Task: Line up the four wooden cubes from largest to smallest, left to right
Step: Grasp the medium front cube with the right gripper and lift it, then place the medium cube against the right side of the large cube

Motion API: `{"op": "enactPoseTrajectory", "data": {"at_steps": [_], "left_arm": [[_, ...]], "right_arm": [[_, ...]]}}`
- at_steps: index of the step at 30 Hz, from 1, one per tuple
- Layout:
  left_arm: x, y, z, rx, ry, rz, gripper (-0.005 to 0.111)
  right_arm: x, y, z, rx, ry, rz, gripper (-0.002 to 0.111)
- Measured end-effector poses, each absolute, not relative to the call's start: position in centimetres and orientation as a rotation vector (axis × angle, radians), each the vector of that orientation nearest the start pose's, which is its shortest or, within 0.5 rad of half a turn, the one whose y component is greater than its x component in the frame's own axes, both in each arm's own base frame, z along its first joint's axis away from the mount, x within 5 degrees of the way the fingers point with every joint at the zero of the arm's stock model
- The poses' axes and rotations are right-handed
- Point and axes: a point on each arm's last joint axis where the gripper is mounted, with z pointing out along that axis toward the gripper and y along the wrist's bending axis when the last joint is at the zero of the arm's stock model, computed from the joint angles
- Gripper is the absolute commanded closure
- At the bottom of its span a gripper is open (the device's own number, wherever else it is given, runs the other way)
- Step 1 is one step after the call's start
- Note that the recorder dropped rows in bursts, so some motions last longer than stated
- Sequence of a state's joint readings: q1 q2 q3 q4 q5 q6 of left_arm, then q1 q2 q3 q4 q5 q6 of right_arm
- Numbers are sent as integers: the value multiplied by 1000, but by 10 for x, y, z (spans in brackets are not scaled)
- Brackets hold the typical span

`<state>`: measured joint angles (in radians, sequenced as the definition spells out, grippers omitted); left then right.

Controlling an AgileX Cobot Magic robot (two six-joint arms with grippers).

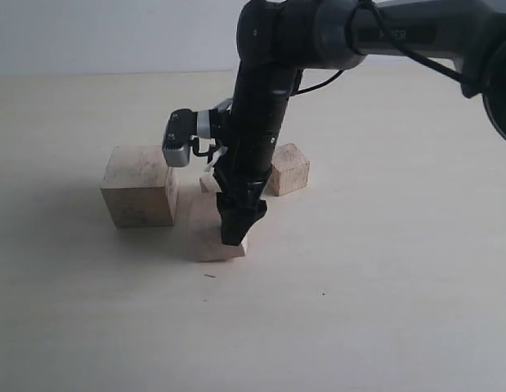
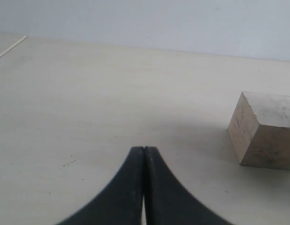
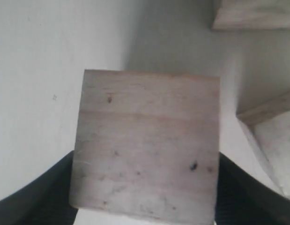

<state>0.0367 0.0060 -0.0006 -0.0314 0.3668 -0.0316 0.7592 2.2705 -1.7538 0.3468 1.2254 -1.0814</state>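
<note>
right black gripper (image 1: pixel 241 227) with jaws clamped on two sides of pale beige mid-size wooden cube (image 3: pixel 147 140), just above cream table (image 1: pixel 359 310), largest pale wooden cube (image 1: pixel 138 186) just to its left, smaller wooden cube (image 1: pixel 288 167) behind, left black gripper (image 2: pixel 144 157) jaws pressed together, holding nothing

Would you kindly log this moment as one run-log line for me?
right gripper: jaws closed on front cube | left gripper: jaws shut, empty | largest cube: far left
</note>
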Motion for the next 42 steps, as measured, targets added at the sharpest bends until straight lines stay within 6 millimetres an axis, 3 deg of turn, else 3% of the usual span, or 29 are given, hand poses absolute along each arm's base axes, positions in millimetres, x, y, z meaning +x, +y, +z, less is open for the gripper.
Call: {"op": "enactPoseTrajectory", "data": {"at_steps": [8, 17, 27, 42], "left_arm": [[53, 1, 180, -83, 1854, -27, 107], [53, 1, 180, -83, 1854, -27, 107], [53, 1, 180, -83, 1854, -27, 107], [53, 1, 180, -83, 1854, -27, 107]], "right_arm": [[307, 328, 138, -2362, 1987, 468, 108], [318, 336, 129, -2399, 1712, 418, 108], [335, 332, 122, -2251, 1743, 464, 108], [336, 338, 119, -2211, 1687, 530, 107]]}}
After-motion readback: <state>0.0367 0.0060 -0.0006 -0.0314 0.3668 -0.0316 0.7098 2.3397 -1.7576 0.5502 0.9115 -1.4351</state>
